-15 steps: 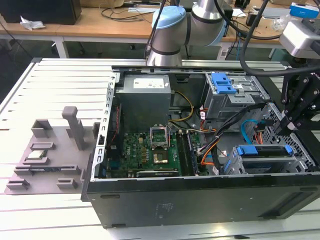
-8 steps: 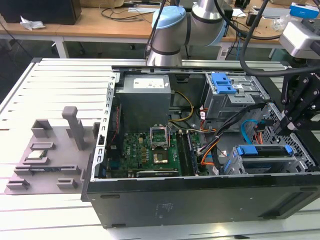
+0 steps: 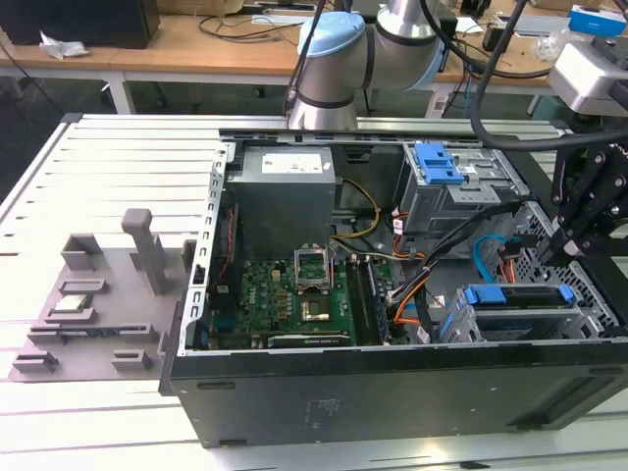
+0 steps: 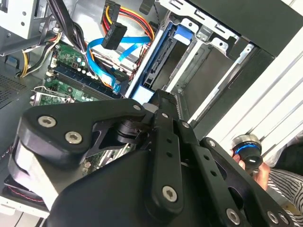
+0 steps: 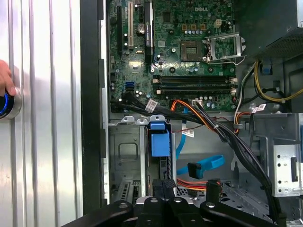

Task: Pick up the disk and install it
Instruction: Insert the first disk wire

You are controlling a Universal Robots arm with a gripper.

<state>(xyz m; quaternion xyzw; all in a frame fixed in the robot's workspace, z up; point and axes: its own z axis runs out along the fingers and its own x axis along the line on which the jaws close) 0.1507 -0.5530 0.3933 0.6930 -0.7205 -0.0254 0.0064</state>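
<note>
Disk (image 5: 158, 137) edgewise in bay (image 5: 125, 151) — long axis apparently toward motherboard (image 5: 189, 61) — claw (image 5: 163, 185) at end.

The exterior view looks down from high on the near side over the open computer case (image 3: 392, 392) on the counter (image 3: 118, 177), with the arm (image 3: 334, 69) on the far side. The first wrist view faces straight down into the case. The second wrist view looks in obliquely and closer, past the tool (image 4: 161, 101). All three share the motherboard (image 3: 294, 289).

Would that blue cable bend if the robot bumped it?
Probably. The blue cable is thin and flat and lies in curves, so it looks floppy. It seems light too, likely to swing aside rather than resist.
</note>
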